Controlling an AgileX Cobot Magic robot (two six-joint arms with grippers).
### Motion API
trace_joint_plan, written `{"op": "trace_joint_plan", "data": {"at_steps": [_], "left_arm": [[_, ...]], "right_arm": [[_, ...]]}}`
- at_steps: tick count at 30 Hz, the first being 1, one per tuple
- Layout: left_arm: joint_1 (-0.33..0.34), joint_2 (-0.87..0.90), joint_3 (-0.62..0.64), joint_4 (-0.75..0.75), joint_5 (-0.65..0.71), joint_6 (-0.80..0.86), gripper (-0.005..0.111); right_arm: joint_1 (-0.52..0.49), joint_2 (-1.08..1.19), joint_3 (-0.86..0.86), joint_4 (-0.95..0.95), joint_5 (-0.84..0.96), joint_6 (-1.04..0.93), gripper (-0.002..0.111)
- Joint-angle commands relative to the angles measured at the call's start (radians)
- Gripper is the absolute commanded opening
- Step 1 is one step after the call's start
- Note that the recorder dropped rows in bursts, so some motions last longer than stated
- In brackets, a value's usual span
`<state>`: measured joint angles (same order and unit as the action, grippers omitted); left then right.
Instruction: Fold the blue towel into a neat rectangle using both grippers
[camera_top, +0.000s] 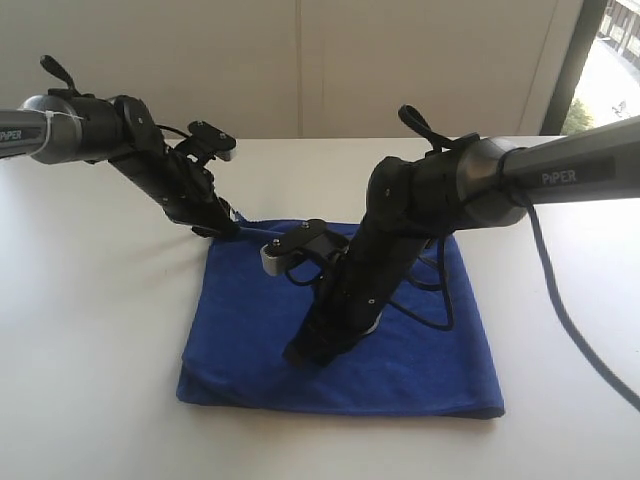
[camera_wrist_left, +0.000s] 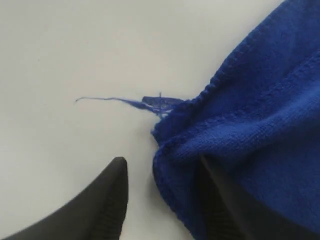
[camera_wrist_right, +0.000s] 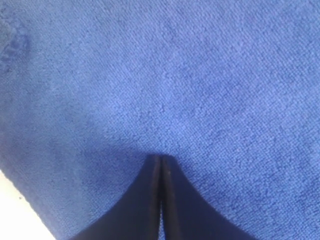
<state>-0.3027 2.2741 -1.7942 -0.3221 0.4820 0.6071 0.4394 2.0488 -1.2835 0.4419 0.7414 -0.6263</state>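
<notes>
A white table held the blue towel, lying flat and seemingly doubled into a rough rectangle. The left gripper stood at the towel's corner with its fingers spread apart, gripping nothing. The hemmed corner lay between them, and a loose thread trailed on the table just beyond the tips. The right gripper was clenched on nothing, its closed tips pressed onto the cloth, which spread out on every side of it. The step looked like setting down a folded corner. To do it well, the left claw should lift straight off the corner without snagging the thread, while the right pins the layers so the edges line up.
</notes>
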Motion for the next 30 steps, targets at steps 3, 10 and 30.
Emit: {"op": "trace_joint_plan", "data": {"at_steps": [3,10,30], "left_arm": [[0.001,-0.114,0.002,-0.006,0.030,-0.007,0.052],[0.001,-0.210,0.011,-0.038,0.483,-0.003,0.027],[-0.157,-0.210,0.388,-0.253,0.356,0.238,0.000]], "right_arm": [[-0.001,0.030,0.007,-0.002,0.016,0.002,0.000],[-0.003,-0.022,0.001,-0.019,-0.001,0.002,0.000],[-0.133,-0.056,-0.019,-0.043,0.028,0.018,0.000]]}}
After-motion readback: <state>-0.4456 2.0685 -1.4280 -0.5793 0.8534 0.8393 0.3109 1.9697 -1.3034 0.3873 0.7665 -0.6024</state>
